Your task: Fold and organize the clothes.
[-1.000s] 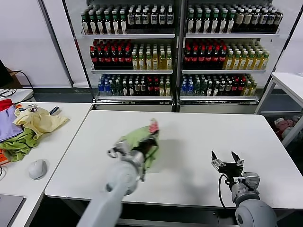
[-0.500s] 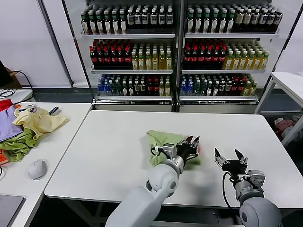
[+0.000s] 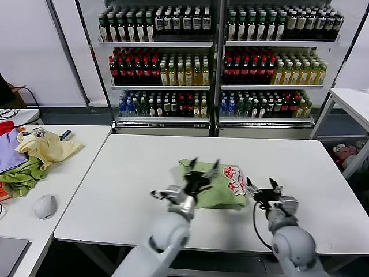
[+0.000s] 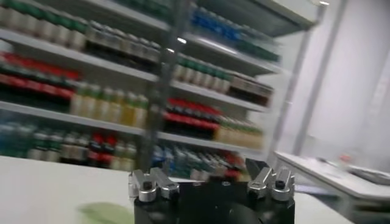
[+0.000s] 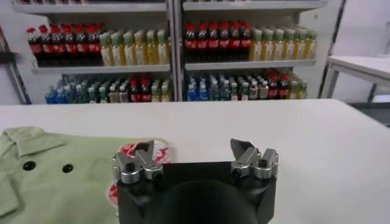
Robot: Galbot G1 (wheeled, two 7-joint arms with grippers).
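The left gripper (image 3: 203, 166) has let go, jaws spread, above the folded polo shirt (image 3: 219, 187); right gripper (image 3: 260, 187) gapes nearby. Lift clear without snagging.

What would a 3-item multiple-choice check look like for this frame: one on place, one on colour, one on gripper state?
1. Where does the polo shirt lie?
A. On the side table with the other clothes
B. Folded on the white table, between the two grippers
C. Hanging from the right gripper

2. What colour is the print on the shirt?
A. Blue and yellow
B. Black
C. Red and white

3. How does the left gripper stand?
A. Open above the shirt, holding nothing
B. Shut on the shirt's collar
C. Shut on a bottle

Answers:
1 B: the head view shows the shirt as a compact fold mid-table, with the right gripper just beside its printed edge.
2 C: both the head and right wrist views show red-and-white marks.
3 A: its fingers are spread with no cloth between them.
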